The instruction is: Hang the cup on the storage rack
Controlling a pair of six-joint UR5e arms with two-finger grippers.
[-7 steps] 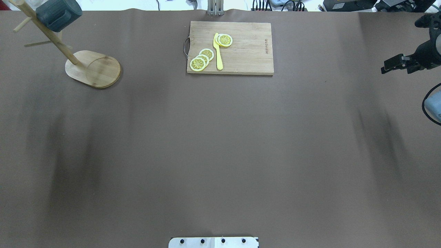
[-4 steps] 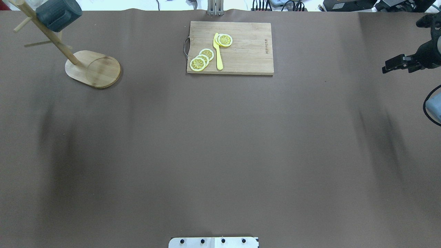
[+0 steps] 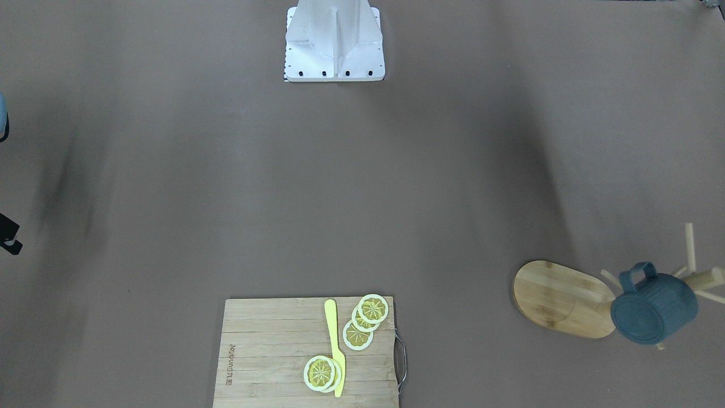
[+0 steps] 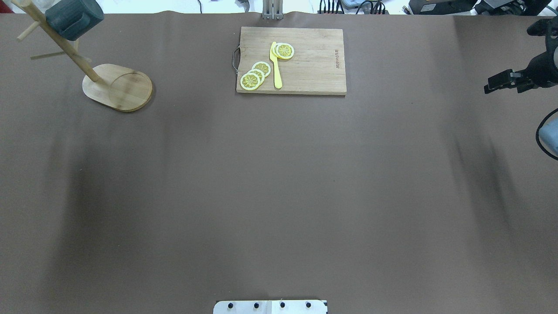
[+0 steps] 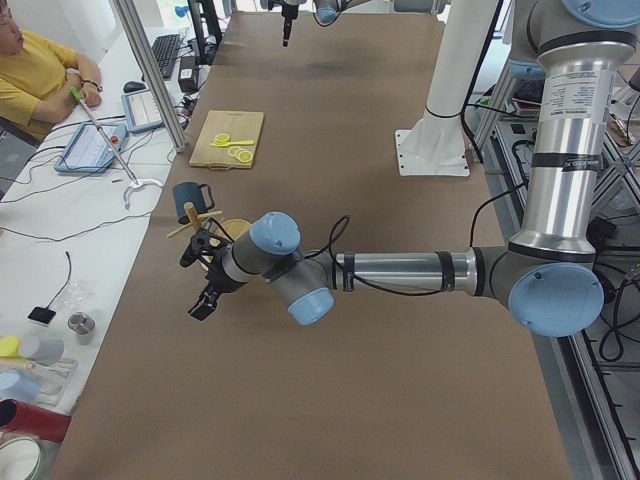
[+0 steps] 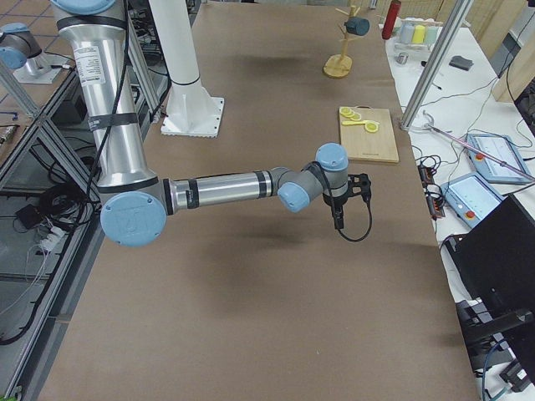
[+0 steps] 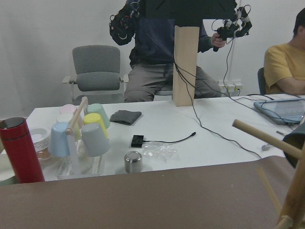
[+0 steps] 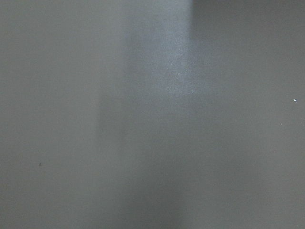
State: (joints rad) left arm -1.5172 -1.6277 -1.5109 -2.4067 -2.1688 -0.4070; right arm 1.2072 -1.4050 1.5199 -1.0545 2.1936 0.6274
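The slate-blue cup [image 4: 74, 17] sits with its mouth over a peg of the bamboo storage rack [image 4: 117, 87] at the far left of the table. No gripper touches it. The cup [image 3: 654, 309] and the rack [image 3: 561, 297] also show in the front view. The left gripper [image 5: 200, 280] shows only in the exterior left view, on the near side of the rack [image 5: 200, 215] and apart from it; it is empty, but I cannot tell whether it is open or shut. The right gripper [image 4: 487, 88] hovers at the table's right edge, is open, and is empty.
A bamboo cutting board [image 4: 314, 65] with lemon slices [image 4: 255, 75] and a yellow knife [image 4: 276, 67] lies at the far middle of the table. The robot base plate [image 4: 270, 306] is at the near edge. Operators sit beyond the table [image 5: 40, 70].
The right gripper has drifted slightly towards the right edge. The shadows at the left of the table have shifted. The cup and the rack have not moved.
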